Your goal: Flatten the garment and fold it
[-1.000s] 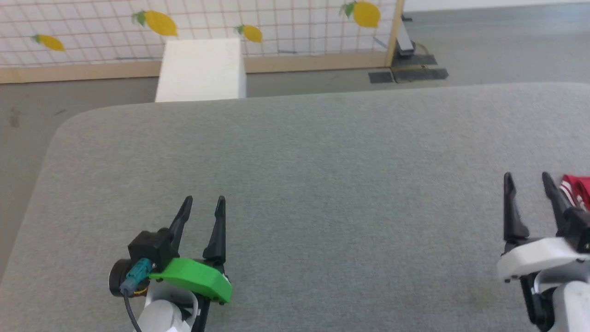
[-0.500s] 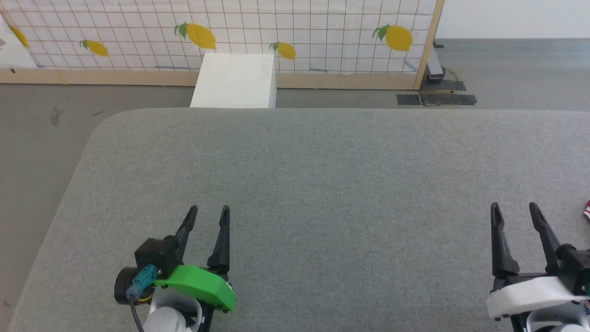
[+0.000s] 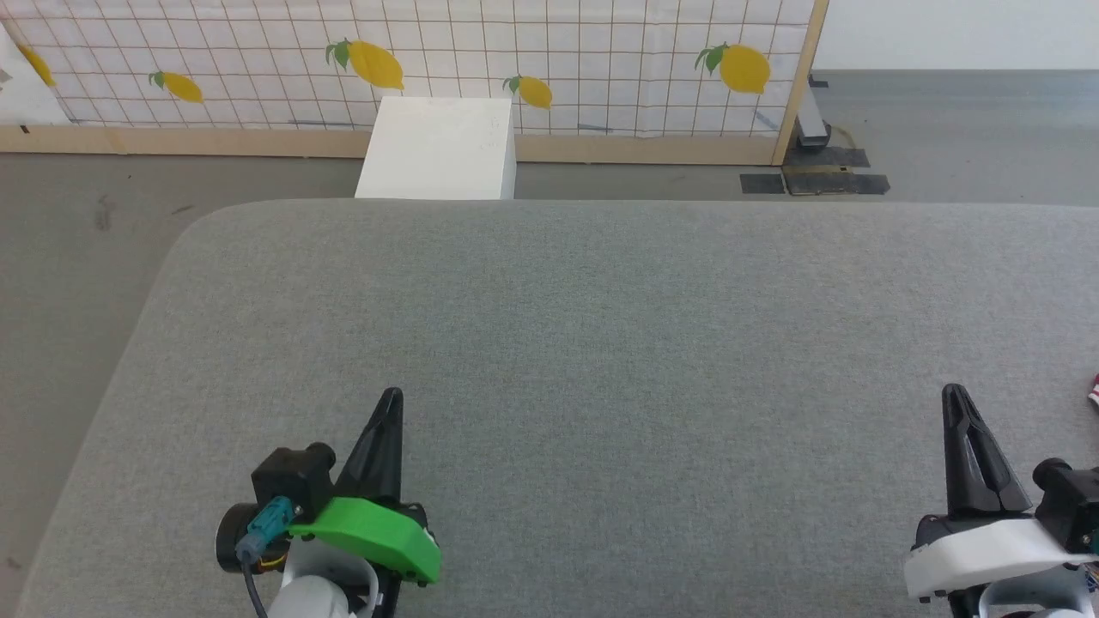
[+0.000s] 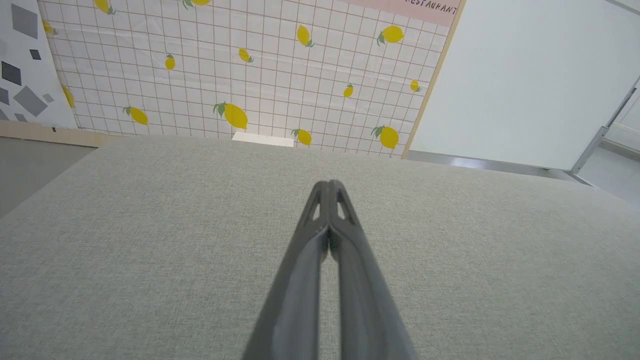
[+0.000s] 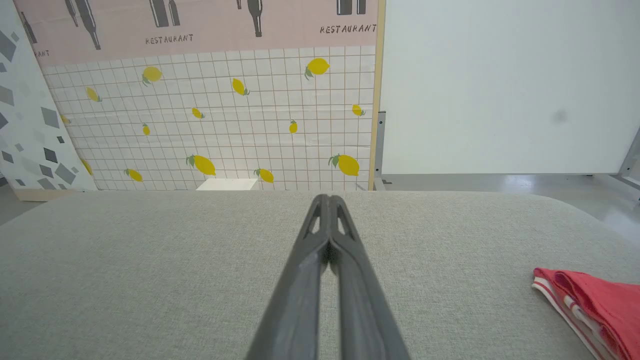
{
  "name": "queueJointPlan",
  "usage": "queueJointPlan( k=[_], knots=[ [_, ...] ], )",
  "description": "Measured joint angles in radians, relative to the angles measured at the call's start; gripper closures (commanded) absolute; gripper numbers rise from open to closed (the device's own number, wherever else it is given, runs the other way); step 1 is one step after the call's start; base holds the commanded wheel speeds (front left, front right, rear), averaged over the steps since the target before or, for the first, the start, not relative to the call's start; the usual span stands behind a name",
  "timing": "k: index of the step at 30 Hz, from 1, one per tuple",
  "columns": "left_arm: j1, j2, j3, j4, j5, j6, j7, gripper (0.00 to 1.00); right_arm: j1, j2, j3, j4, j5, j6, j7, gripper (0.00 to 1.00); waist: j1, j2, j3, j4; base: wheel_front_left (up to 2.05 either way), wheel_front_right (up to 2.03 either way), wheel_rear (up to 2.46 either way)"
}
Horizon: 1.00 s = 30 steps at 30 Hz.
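Closed since a moment ago: left pincer (image 3: 391,399) and right pincer (image 3: 955,395), both empty. Right wrist view gives me one garment (image 5: 597,305), folded on the desk (image 5: 150,260).

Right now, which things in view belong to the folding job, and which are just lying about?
For the job:
left gripper, shut, empty
right gripper, shut, empty
garment, folded on the grey table to the right gripper's right

Lying about:
white box on the floor beyond the table
lemon-print panel behind it
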Motion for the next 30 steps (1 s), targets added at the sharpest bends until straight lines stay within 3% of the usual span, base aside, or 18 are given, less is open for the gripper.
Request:
queueJointPlan(
  k=[30],
  knots=[
    [0.007,0.000,0.022,-0.052,0.047,0.016,0.050,1.00,-0.002,0.000,0.026,0.000,-0.013,0.000,0.030,1.00,0.0000,0.0000,-0.001,-0.007,0.00,0.00,0.00]
  ],
)
